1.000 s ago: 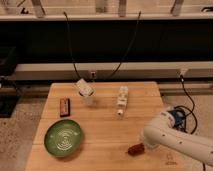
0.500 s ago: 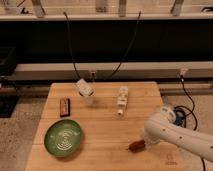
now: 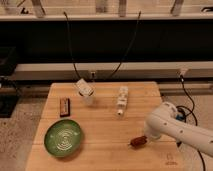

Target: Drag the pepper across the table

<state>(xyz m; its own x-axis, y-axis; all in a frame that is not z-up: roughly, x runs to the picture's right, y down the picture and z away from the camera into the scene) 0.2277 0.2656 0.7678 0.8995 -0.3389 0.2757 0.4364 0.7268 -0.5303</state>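
the pepper lies on the counter near its front right part, a small dark red-brown thing with its length running roughly left to right. the white arm reaches in from the right, and the gripper sits at the pepper's right end, touching it. the arm's own body hides the tips, so i cannot tell whether they are spread, pressed together, or pinching the pepper.

judging by this, the step in hand is moving the pepper, so the drag itself has already begun, a little toward the back.

the next move calls for keeping the gripper low against the counter and pushing or pulling the pepper in a steady line. leftward there is open wood between the green plate and the white bottle, so a path there would avoid both. the brown block and the tipped cup lie well apart, farther back on the left. the pepper is glossy and tapered, so it could roll or slip out sideways if pressed off-centre.
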